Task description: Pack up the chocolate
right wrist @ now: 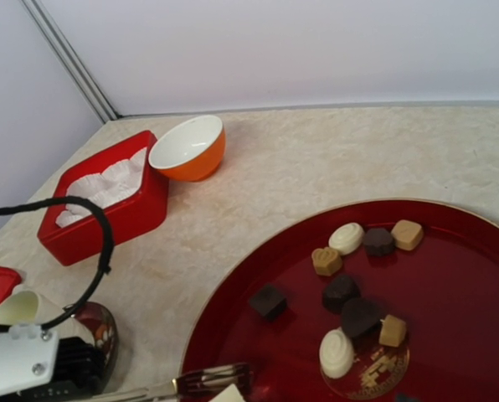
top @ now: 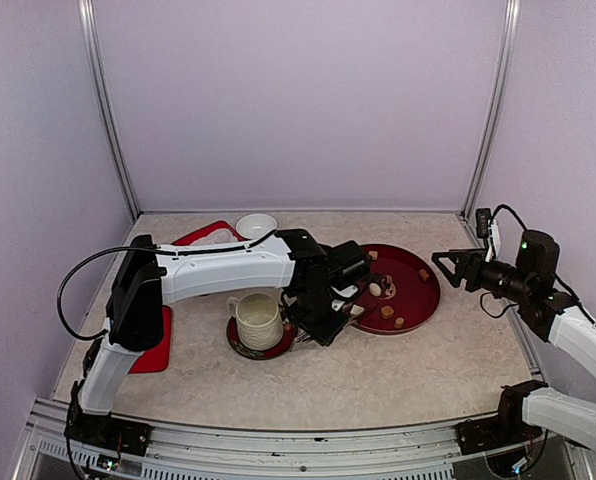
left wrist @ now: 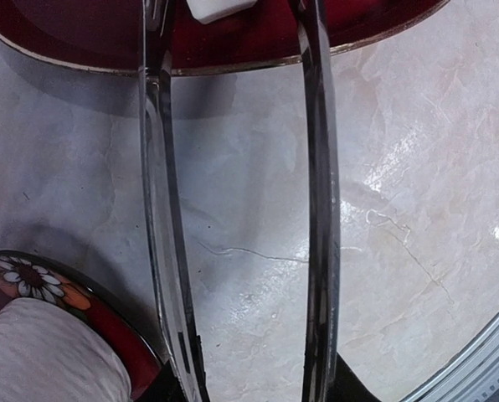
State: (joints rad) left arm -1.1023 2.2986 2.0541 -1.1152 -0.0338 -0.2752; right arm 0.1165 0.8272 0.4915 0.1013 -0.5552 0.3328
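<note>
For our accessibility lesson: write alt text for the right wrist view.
A red tray holds small chocolates, dark, tan and white. Beyond it sit an orange bowl and a red box; metal tongs show at the bottom.

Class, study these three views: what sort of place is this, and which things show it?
Probably a robot lab test cell: plain walls on metal frame posts enclose the table, two robot arms are bolted at its near edge, and a red plate holds chocolates.
</note>
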